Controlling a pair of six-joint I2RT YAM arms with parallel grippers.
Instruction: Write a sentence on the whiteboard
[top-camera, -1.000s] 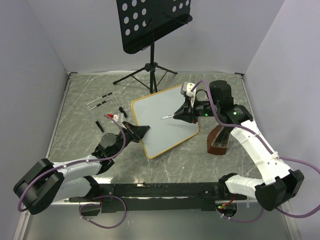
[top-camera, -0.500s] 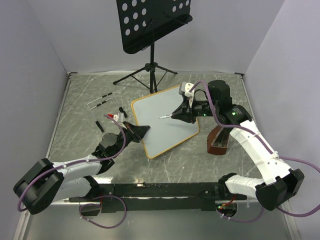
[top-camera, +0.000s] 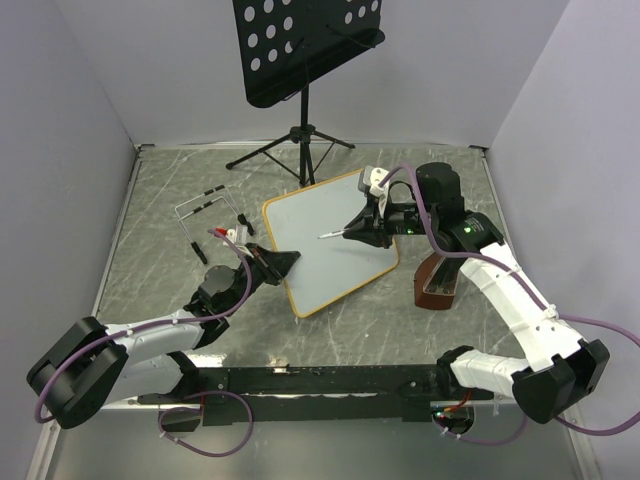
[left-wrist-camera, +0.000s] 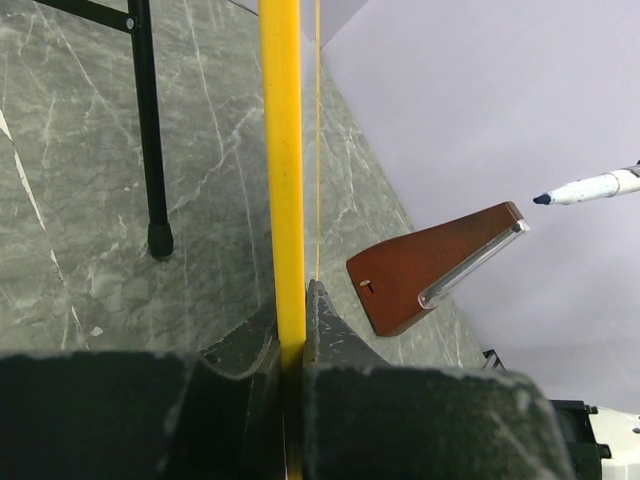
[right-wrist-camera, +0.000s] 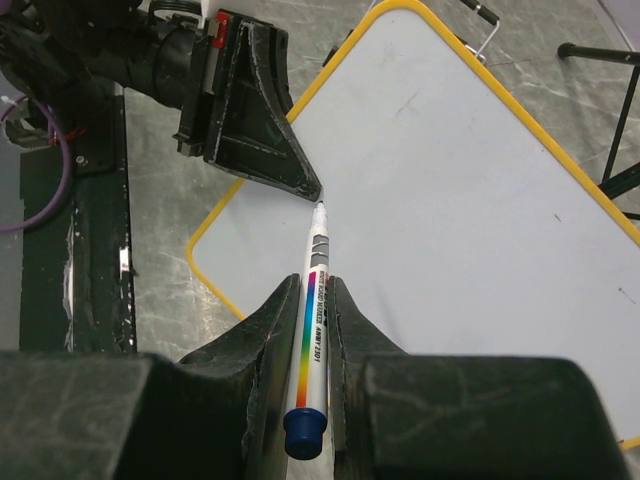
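The whiteboard (top-camera: 335, 265), smooth and white with a thin orange frame and rounded corners, sits mid-bench, tipped up off the grey marbled bench (top-camera: 150, 250). The left tool (left-wrist-camera: 295, 300) is pinched tight on the frame's near left edge. The right tool (right-wrist-camera: 312, 285) is clamped around a white marker (right-wrist-camera: 310, 340) with a rainbow stripe, its bare tip well clear of the surface. A glossy brown wedge (top-camera: 437, 282) lies just to the board's right, and a black perforated music stand (top-camera: 305, 45) stands behind.
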